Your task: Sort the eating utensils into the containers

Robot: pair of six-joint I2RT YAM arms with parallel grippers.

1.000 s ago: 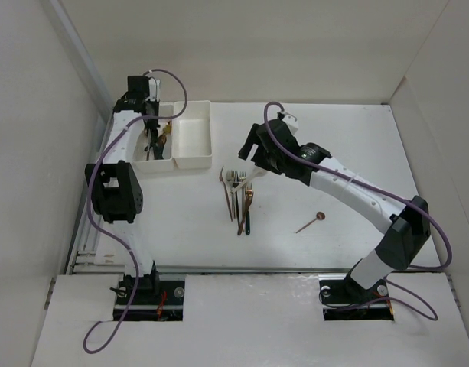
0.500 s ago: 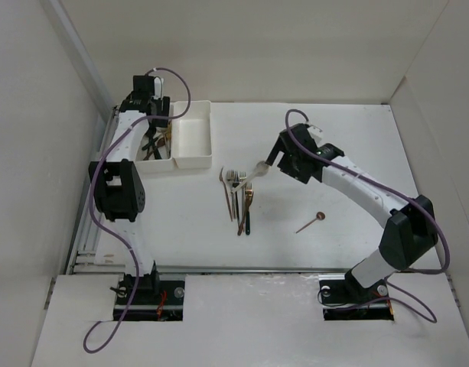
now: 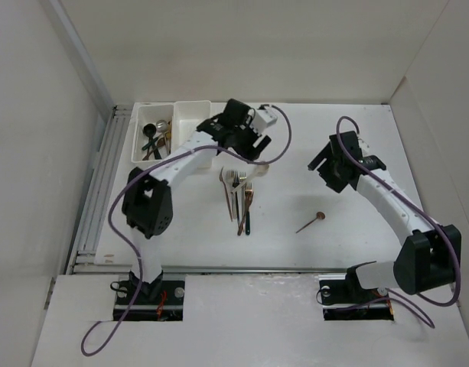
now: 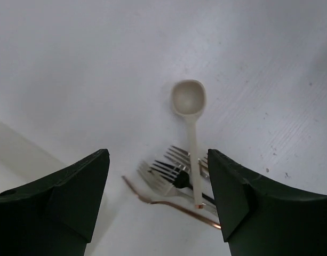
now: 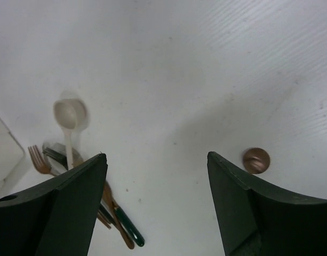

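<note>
Several forks and a copper-handled piece lie piled mid-table [image 3: 238, 195], with a white spoon [image 4: 189, 101] at the pile's far end. My left gripper [image 3: 245, 149] hovers open over that end; its fingers [image 4: 158, 154] frame the fork tines [image 4: 171, 168] and hold nothing. My right gripper [image 3: 331, 164] hangs open and empty to the right of the pile [image 5: 157, 154]. A lone copper spoon [image 3: 311, 222] lies further right, its bowl [image 5: 256, 160] beside my right finger. The two white containers [image 3: 142, 149] stand at the back left; the left one holds several utensils [image 3: 156, 138].
The left arm's forearm crosses the right container [image 3: 194, 115] and hides part of it. A green-handled utensil [image 5: 126, 226] sticks out of the pile toward the near side. A white wall runs along the table's left edge, next to the containers.
The left arm has swung from the left container to above the pile, its jaws now open. My right gripper has pulled back to the right, leaving the white spoon on the pile.
</note>
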